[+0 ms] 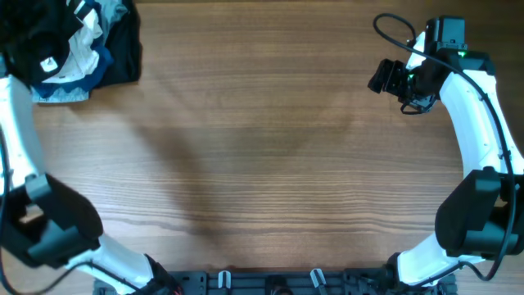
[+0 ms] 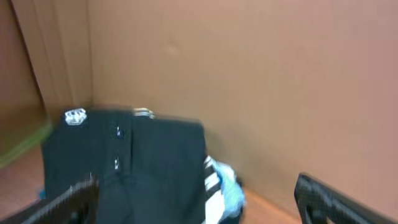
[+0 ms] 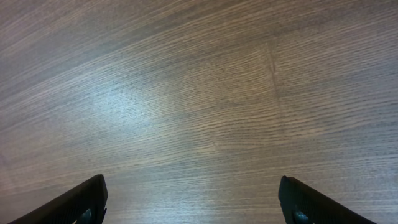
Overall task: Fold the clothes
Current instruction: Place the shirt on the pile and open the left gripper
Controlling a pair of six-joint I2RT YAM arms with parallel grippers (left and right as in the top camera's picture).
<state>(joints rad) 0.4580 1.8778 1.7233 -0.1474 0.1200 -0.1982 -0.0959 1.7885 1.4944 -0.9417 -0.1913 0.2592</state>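
The clothes (image 1: 121,43) lie heaped at the far left corner of the table (image 1: 262,147). It is a black garment, bunched up, with white and blue cloth (image 1: 75,51) tangled in the same pile. In the left wrist view the black garment (image 2: 149,162) shows a flat dark front with a small white logo (image 2: 75,116) near its upper left and two small buttons below. The white and blue cloth (image 2: 221,185) pokes out at its right edge. The view is blurred, so the lettering cannot be read.

The left gripper (image 2: 196,186) is over this pile with its two fingers spread wide. The garment lies beyond them. The right-hand finger in the left wrist view does not touch the fabric. Whether the left-hand one touches it cannot be told.

The right gripper (image 1: 381,76) is well apart from the clothes, near the far right of the table. Its fingers (image 3: 74,202) stand wide apart with nothing between them, only bare wood (image 3: 199,93) below.

The table is brown wood with a fine straight grain and a soft pale sheen from the light. Faint shadows of the arms fall across its middle. Behind the pile stands a plain brown wall (image 2: 261,74). A black cable (image 1: 391,24) loops off the right arm, and a dark rail (image 1: 270,283) runs along the near edge between the arm bases.
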